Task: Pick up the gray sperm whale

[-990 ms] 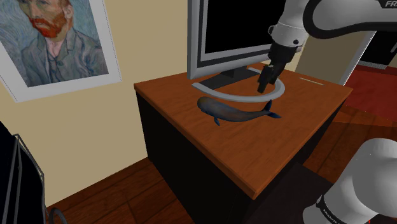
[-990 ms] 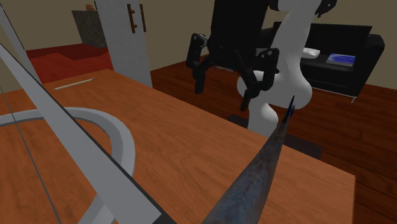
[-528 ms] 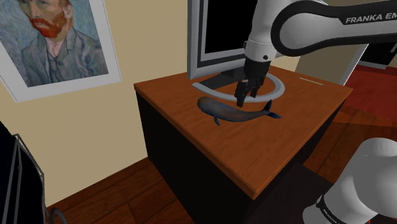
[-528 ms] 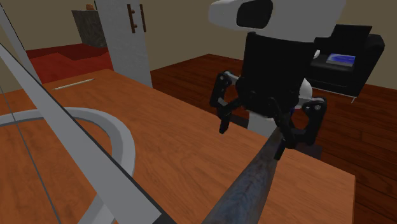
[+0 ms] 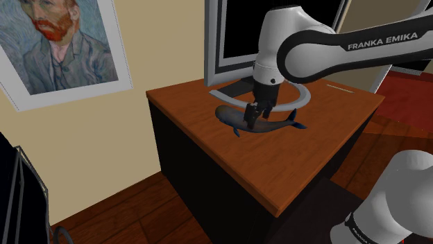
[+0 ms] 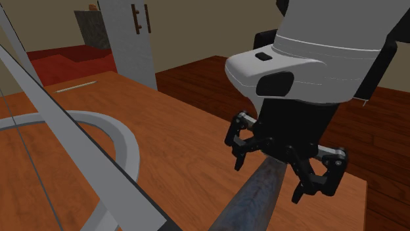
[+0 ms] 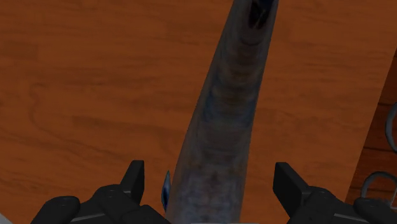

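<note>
— Whale (image 5: 276, 127) first! In the shoulder view we see it lying flat on the brown counter (image 5: 291, 166), just beside the grey ring (image 5: 306, 93) under the screen (image 5: 239, 28). Our tool (image 5: 251, 121) hangs right over the middle of its body.

— Is the tool holding it?

— We can't tell from there. In the second exterior view the tool (image 6: 269, 180) is wide open. It has one finger on each side of the whale's (image 6: 253, 200) long back, low down near the counter (image 6: 177, 144).

— And the wrist view?

— There the whale (image 7: 222, 127) runs straight out between the two black fingers (image 7: 135, 178). We see counter (image 7: 83, 83) in the gap on both sides, so nothing is held.

— How will it feel to lift?

— We think it is a hard toy, stiff and not heavy. Its skin looks smooth and its back is round, so it could slip. It gets thin toward the tail, and that's a poor place to pinch.

— So where do we grab?

— Around the fat middle, from both sides, right where the tool is. We'd go down a bit more, then squeeze. If we grab too near one end, it may tip.
</note>
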Motion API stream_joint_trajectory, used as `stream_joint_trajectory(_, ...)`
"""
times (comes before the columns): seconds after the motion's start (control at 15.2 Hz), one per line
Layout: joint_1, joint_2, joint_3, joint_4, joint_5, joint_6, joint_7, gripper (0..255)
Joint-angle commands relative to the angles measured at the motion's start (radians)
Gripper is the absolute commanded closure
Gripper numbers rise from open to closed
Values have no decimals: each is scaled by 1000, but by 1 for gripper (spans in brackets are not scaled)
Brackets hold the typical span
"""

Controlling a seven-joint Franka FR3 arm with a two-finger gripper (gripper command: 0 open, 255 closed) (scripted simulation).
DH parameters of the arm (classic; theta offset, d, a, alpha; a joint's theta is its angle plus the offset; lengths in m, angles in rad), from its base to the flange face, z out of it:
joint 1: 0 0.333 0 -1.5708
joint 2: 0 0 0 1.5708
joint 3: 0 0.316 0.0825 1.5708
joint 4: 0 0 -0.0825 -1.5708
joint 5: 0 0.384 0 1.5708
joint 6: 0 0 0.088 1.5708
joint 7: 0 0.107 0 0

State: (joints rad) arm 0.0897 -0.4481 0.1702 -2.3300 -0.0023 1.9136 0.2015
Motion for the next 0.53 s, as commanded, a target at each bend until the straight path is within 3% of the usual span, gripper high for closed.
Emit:
stream_joint_trajectory(0.0, 0, 6, 2, -24, 0, 30, 3, 0)
stream_joint_trajectory(0.13, 0, 7, 3, -31, 0, 38, 3, 0)
stream_joint_trajectory(0.2, 0, 9, 2, -30, 0, 39, 3, 255)
stream_joint_trajectory(0.46, 0, 9, 3, -30, 0, 39, 4, 255)
